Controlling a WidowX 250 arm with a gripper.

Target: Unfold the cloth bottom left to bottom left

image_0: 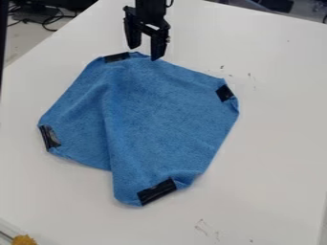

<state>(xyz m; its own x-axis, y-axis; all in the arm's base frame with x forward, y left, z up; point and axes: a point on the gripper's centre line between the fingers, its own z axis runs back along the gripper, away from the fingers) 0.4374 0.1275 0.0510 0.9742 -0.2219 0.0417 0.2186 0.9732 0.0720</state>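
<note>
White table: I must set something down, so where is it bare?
Bare patches of white table lie between the blue cloth and the table's right edge, and between the cloth and the yellow item at lower left. It is crowded at the cloth's top edge, under the gripper.

A white table (275,153) is carrying a blue cloth (166,110), which is lying spread out but wrinkled. A long fold (110,119) is running down the cloth's left part, meeting the lower edge at a notch. Black patches (156,191) are marking its four corners. Small dark specks (249,75) are dotting the tabletop beside the cloth's upper right corner, and faint scuffs (203,225) are showing below its bottom corner.
</note>
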